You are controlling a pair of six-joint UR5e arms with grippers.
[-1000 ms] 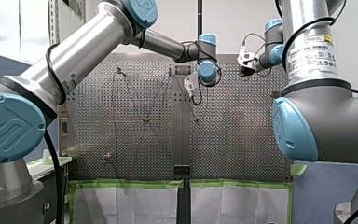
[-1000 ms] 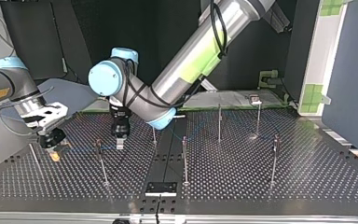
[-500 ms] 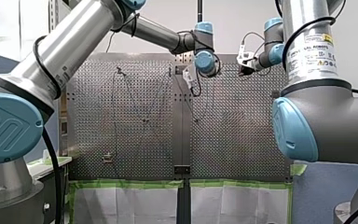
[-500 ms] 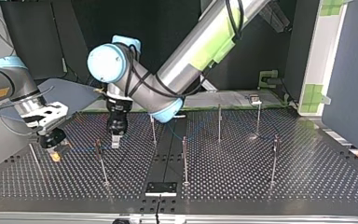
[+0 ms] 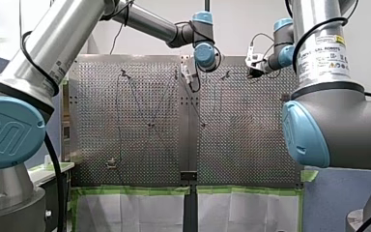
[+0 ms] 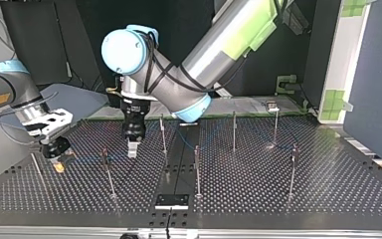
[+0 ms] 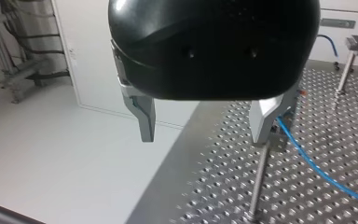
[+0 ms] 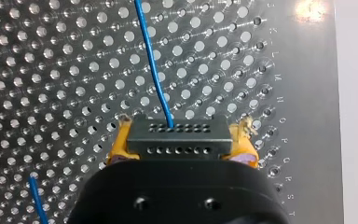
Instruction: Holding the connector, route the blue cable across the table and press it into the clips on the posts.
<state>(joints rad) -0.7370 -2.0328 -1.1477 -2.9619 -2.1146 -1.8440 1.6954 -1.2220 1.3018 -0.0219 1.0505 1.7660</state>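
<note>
Right pincer [image 8: 181, 140]: closed on the connector [image 8: 177, 135], with yellow pads [image 8: 119, 142] pressed against both its ends.
Connector: a dark block with rows of small holes, held low over the perforated surface [image 8: 51, 56], at the top view's left.
Blue cable [image 8: 153, 70]: comes out of the connector's holed face and runs away over the surface. In the left wrist view it meets the top of a post [image 7: 259, 179].
Left pincer [image 7: 205, 133]: wide open, with nothing between its metal fingers [image 7: 145, 122]. It hangs above the surface near the middle of the top view.
Post: upright, just beside one finger of the left pincer.
Other posts [image 6: 234, 132]: thin, upright, standing well apart across the surface.
</note>
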